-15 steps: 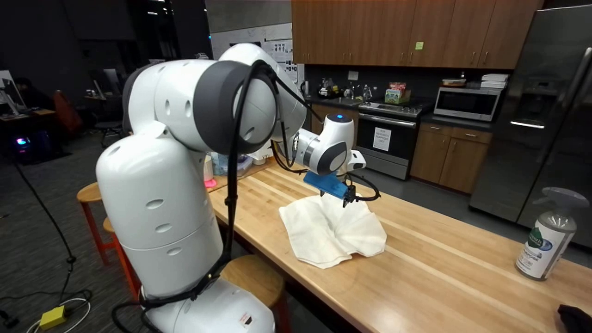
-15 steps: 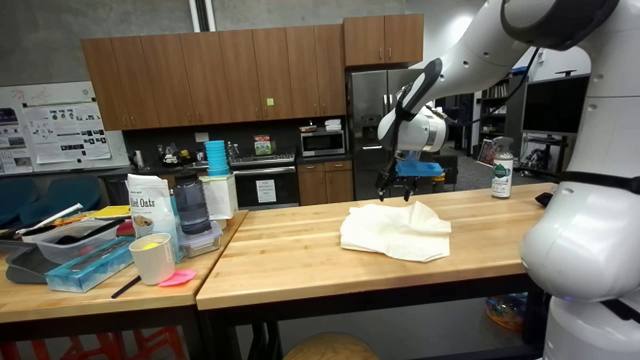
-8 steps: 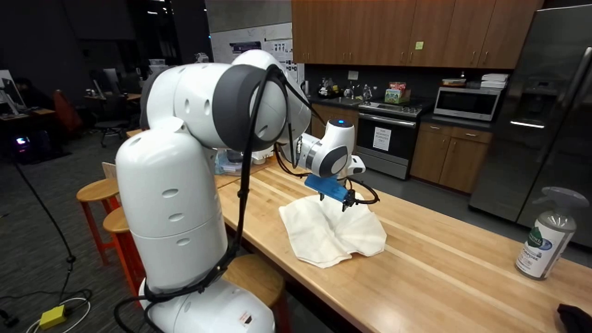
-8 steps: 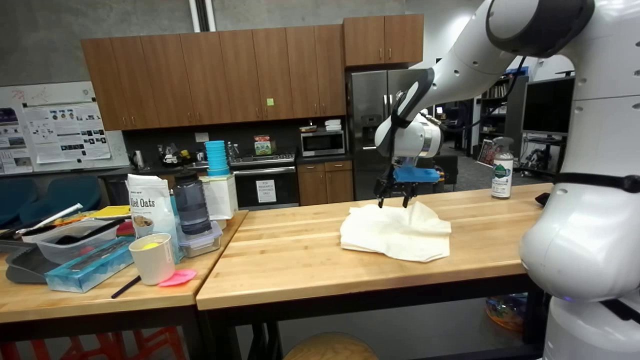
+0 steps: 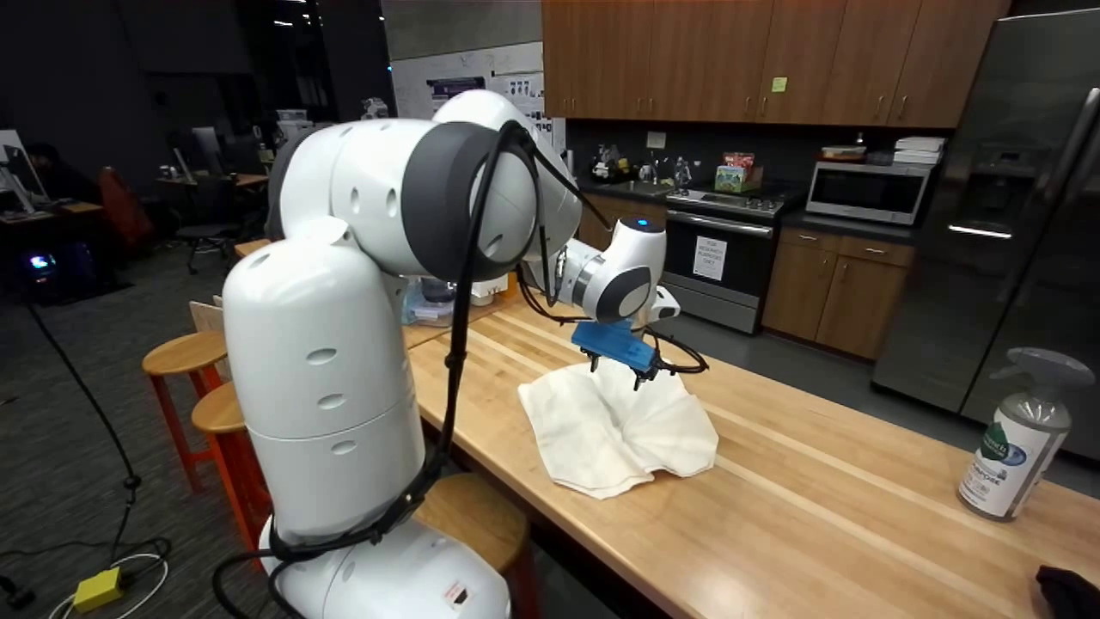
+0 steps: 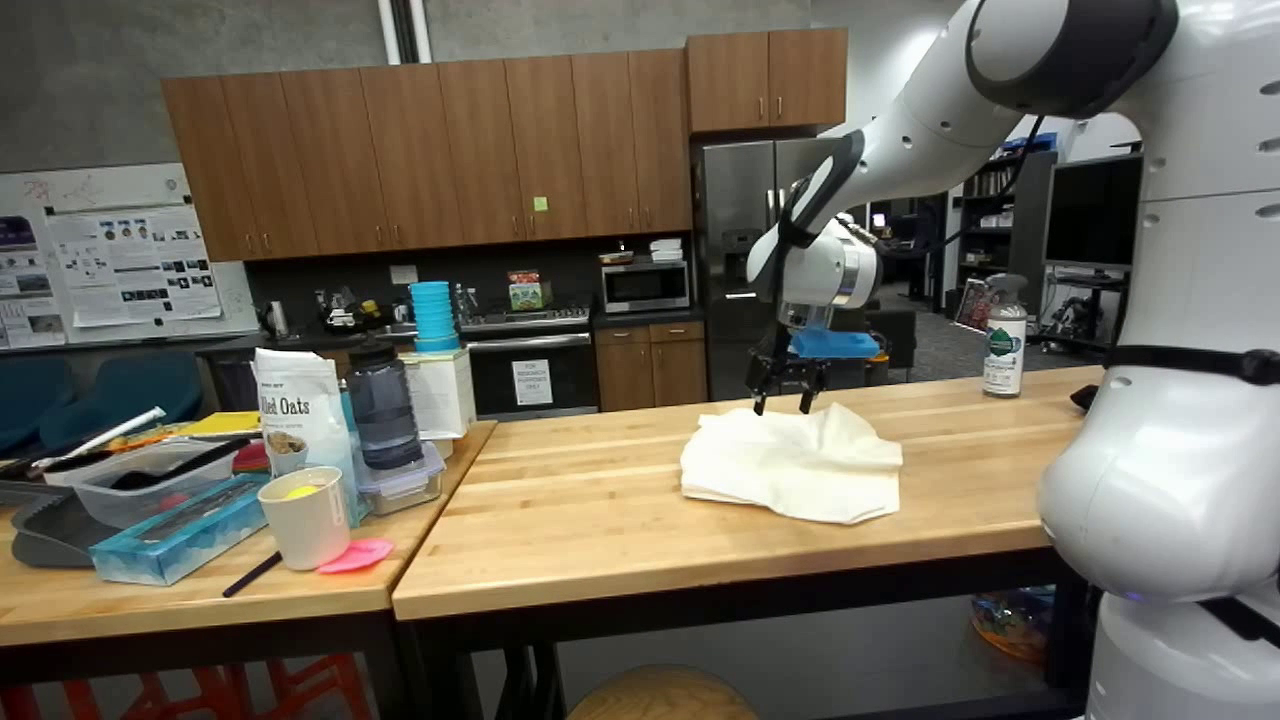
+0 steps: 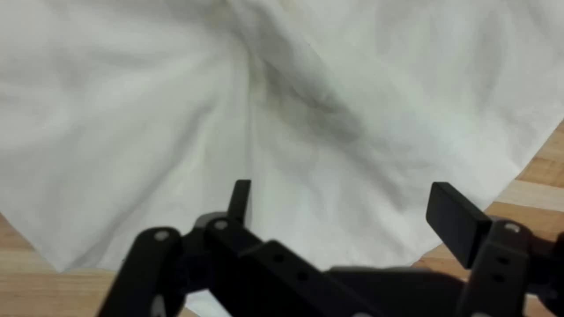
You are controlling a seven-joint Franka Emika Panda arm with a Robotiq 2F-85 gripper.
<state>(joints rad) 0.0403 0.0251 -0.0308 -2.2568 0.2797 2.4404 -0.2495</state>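
1. We see the pale cloth lying rumpled on the bench, with a deep fold near its middle.
2. In the wrist view the cloth runs out of view at the top and both sides, and the hand hides some of its lower edge.
3. In an exterior view a blue plate above the cloth covers part of the hand.
4. A black item well apart from the cloth is cut off at the edge; we cannot make out what it is.
5. On the spray bottle, upright and well apart from the cloth, we read "PURPOSE"; its smaller print escapes us.
6. Far beyond the cloth, a sheet on the oven says "FOR RESEARCH PURPOSES ONLY".
7. Left of the cloth in an exterior view, a white bag shows "Oats".
8. Over the cloth, the hand's two fingers stand wide apart with nothing between them; whether their tips touch the cloth, we cannot tell.
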